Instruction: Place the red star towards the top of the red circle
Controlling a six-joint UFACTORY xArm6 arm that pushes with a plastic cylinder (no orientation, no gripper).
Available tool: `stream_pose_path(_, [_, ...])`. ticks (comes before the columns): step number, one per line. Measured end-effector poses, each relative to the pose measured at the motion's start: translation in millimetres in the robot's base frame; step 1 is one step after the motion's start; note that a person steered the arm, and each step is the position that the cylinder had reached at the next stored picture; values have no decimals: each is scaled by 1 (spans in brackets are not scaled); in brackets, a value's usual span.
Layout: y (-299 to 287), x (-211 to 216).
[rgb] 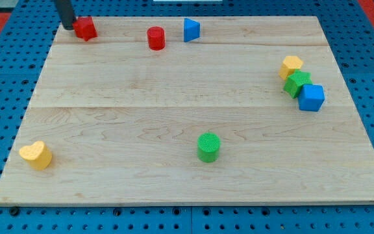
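Your rod comes in from the view's top-left corner; my tip (68,27) sits at the far left end of the wooden desk (174,117), against the left side of the red star (85,28), touching it or very nearly so. You have no hand on this arm, only the rod, so no open or closed state applies.

From my tip, the red star lies immediately to the view's right. The red circle (156,38), an upright cylinder, stands further right and slightly toward the view's bottom, well apart from the star. Just beyond it to the right is the blue triangle (191,30), near it but not touching.

Far to the right of my tip, near the desk's right edge, you see a tight cluster: a yellow block (291,66), a green block (297,84) and a blue cube (311,97), running diagonally down-right and touching or nearly so.

Well below and right of my tip stands the green cylinder (208,146). Almost straight down from my tip, near the bottom-left corner, lies the yellow heart (36,155).
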State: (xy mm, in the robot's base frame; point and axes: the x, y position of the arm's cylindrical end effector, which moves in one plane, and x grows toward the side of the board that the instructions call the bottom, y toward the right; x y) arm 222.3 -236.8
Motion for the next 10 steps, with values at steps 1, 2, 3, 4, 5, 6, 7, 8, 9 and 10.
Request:
stream_pose_path(1, [44, 0])
stream_pose_path(2, [85, 0])
stream_pose_path(3, [106, -4])
stream_pose_path(4, [107, -31])
stream_pose_path(5, [87, -30])
stream_pose_path(6, [75, 2])
stream_pose_path(7, [82, 20])
stream_pose_path(8, [83, 20])
stream_pose_path(9, [91, 19])
stream_pose_path(10, [101, 7])
